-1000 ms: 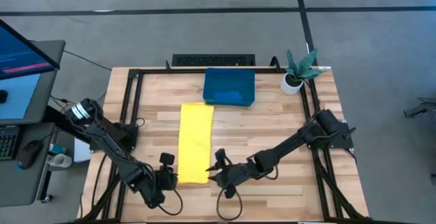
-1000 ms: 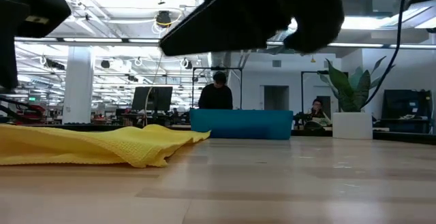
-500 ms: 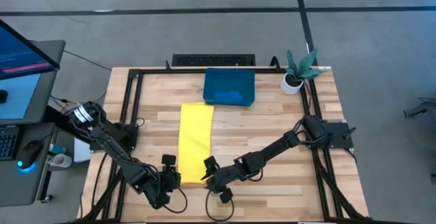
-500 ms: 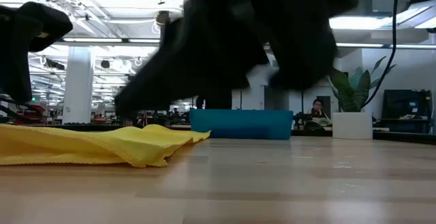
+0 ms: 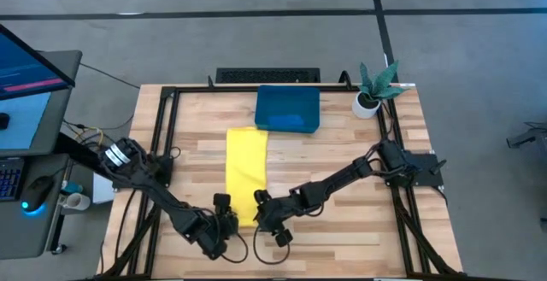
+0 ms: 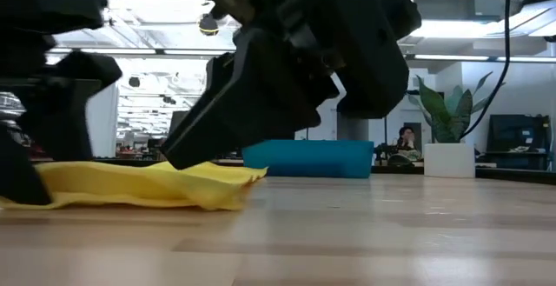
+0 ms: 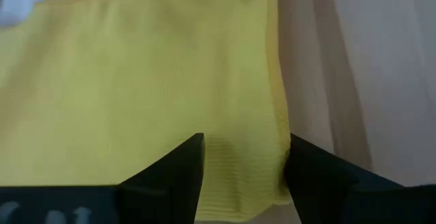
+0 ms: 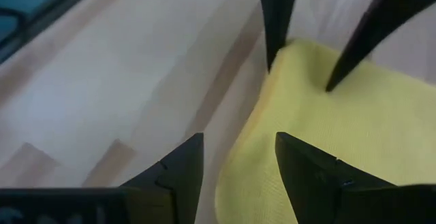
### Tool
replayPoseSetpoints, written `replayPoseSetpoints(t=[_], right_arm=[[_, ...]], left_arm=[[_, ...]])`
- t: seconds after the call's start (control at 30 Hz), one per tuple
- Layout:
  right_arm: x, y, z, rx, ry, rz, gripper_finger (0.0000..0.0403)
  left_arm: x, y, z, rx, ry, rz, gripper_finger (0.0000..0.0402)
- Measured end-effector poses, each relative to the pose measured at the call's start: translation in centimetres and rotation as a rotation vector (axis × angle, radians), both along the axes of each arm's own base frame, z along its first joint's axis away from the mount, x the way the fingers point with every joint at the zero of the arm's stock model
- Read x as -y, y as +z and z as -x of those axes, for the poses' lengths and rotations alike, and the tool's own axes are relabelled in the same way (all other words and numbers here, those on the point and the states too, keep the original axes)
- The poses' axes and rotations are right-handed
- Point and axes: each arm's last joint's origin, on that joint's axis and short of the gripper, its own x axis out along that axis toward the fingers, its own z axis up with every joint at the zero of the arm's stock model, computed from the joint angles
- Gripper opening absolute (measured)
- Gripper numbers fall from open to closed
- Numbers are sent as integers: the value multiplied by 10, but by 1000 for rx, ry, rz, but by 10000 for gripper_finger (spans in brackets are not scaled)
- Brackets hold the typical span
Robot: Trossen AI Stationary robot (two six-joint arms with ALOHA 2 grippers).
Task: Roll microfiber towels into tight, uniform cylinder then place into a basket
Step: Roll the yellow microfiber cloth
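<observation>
No brand, label or writing can be read on anything on the table. The dark teal-blue basket (image 5: 287, 108) sits at the far edge of the wooden table (image 5: 342, 149), and what lies inside it cannot be made out from above. Beside it, near the far right corner, a small white pot with a green plant (image 5: 373, 91) stands upright.

The yellow microfiber towel (image 5: 244, 172) lies folded into a long strip, running from just in front of the basket toward the near edge. The left gripper (image 5: 231, 222) is low at the strip's near left corner; its fingers (image 7: 182, 166) stand apart with the towel's corner edge between them. The right gripper (image 5: 259, 209) is at the near right corner, its jaws likewise parted over the towel's edge, nothing clamped
</observation>
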Motion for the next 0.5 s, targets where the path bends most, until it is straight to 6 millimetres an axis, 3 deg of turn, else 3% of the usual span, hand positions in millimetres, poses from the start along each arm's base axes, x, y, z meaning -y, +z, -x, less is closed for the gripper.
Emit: replayPoseSetpoints(t=[0.27,0.5], right_arm=[[5,-10,10,-153,-38,40,205],[6,-12,14,-204,-77,81,205]], left_arm=[[1,2,-20,64,-54,146,183],[-4,2,-25,34,-45,197,183]])
